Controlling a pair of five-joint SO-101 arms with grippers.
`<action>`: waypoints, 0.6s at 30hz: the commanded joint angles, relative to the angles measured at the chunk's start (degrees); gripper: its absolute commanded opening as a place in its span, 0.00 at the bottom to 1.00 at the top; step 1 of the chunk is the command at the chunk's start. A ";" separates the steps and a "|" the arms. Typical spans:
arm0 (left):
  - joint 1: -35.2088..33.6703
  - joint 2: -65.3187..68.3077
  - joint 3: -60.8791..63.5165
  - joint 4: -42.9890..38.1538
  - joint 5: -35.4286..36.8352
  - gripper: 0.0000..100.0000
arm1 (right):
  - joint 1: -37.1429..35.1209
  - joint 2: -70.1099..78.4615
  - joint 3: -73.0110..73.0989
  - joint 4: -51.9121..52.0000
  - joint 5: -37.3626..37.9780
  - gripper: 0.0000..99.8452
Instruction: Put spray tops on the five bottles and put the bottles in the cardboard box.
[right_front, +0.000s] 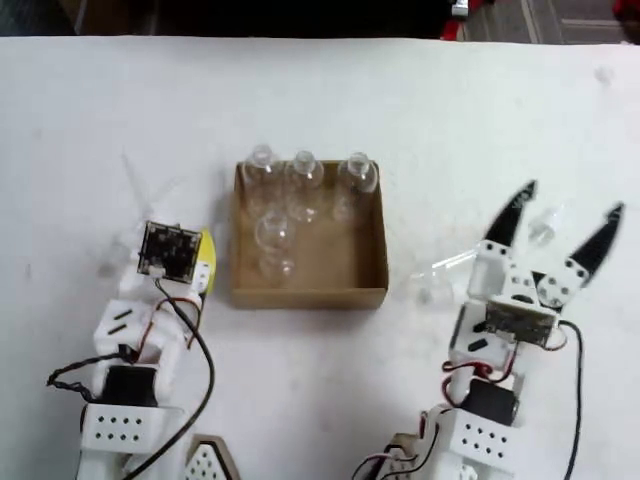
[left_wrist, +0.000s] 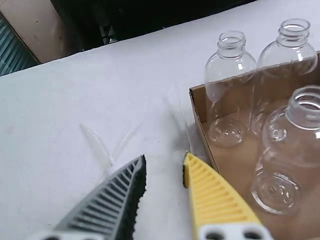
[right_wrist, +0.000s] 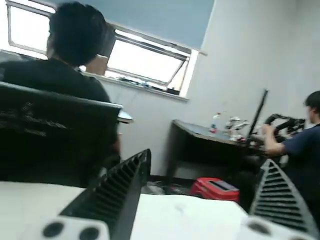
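Note:
The cardboard box (right_front: 309, 294) sits mid-table with several clear, uncapped bottles standing in it, three along the far wall (right_front: 303, 172) and one nearer the middle (right_front: 272, 232). In the left wrist view, bottles (left_wrist: 231, 90) (left_wrist: 290, 150) stand inside the box wall (left_wrist: 199, 107). My left gripper (left_wrist: 164, 165) is just left of the box, low over the table, open and empty. Clear spray-top tubes (left_wrist: 100, 145) lie ahead of it. My right gripper (right_front: 555, 228) is right of the box, wide open, with a small clear piece (right_front: 541, 228) on the table between its fingers.
More clear spray-top pieces lie left of the box (right_front: 150, 185) and between the box and the right arm (right_front: 440, 268). The white table (right_front: 420, 110) stretches bare behind the box. The right wrist view looks up into the room past my open right gripper (right_wrist: 205, 165).

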 joint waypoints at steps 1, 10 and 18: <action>0.31 -0.92 -0.35 -1.49 -0.53 0.12 | 6.11 0.31 0.35 -1.36 16.18 0.31; 0.31 -0.92 -0.26 -1.23 -0.53 0.12 | 8.48 0.31 0.35 4.09 70.07 0.29; 0.40 -1.01 0.53 -1.67 -0.53 0.12 | 11.21 0.31 0.35 21.76 86.86 0.10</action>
